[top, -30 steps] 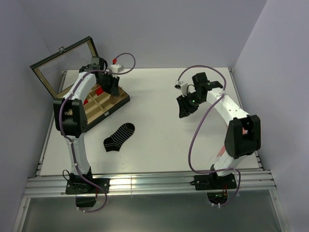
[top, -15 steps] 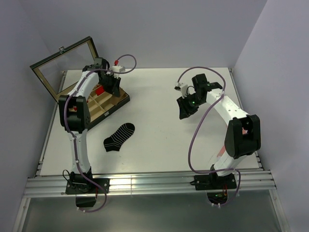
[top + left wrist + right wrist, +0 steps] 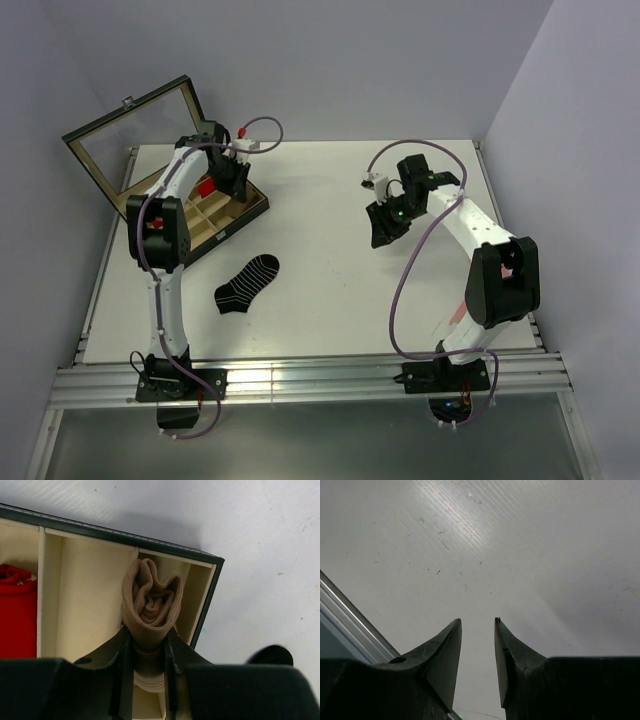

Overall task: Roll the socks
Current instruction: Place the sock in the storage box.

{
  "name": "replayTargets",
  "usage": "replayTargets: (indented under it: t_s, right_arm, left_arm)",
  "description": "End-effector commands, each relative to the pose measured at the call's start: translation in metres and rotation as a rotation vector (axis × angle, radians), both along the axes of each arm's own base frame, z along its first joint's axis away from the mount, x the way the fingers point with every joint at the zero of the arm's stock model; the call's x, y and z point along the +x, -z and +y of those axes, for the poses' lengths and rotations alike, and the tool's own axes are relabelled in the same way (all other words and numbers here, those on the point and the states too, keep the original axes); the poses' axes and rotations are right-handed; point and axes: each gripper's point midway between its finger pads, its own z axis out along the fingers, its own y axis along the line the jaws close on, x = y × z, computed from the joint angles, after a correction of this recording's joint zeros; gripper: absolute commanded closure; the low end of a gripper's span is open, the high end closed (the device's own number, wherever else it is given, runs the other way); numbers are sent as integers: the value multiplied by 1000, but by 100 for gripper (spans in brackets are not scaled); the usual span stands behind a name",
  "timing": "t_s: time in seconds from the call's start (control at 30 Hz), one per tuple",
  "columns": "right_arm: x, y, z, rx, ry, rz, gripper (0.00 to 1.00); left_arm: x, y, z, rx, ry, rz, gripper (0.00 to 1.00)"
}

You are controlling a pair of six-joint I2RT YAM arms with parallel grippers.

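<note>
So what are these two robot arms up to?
They're rolling socks and boxing them. The left gripper grips a rolled tan sock at the end compartment of an open box, where a red bundle sits further along. A striped sock lies flat on the table, not yet rolled. The right gripper hangs open and empty above the table.
</note>
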Motion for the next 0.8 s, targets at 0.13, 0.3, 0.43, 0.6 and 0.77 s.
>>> replayTargets:
  t_s: [0.13, 0.3, 0.43, 0.6, 0.77]
  right_arm:
    - [5, -12, 1, 22, -12, -73, 60]
    - [5, -12, 0, 16, -9, -83, 61]
    - [6, -9, -2, 7, -7, -92, 61]
    - [4, -9, -1, 11, -8, -93, 61]
    - [3, -10, -3, 3, -7, -102, 61]
  left_arm:
    - [7, 4, 2, 82, -19, -24, 100]
    - [5, 17, -2, 129, -18, -12, 100]
    - [8, 18, -5, 144, -39, -26, 100]
    - [4, 26, -1, 208, -48, -30, 100]
    - [0, 37, -5, 229, -43, -37, 100]
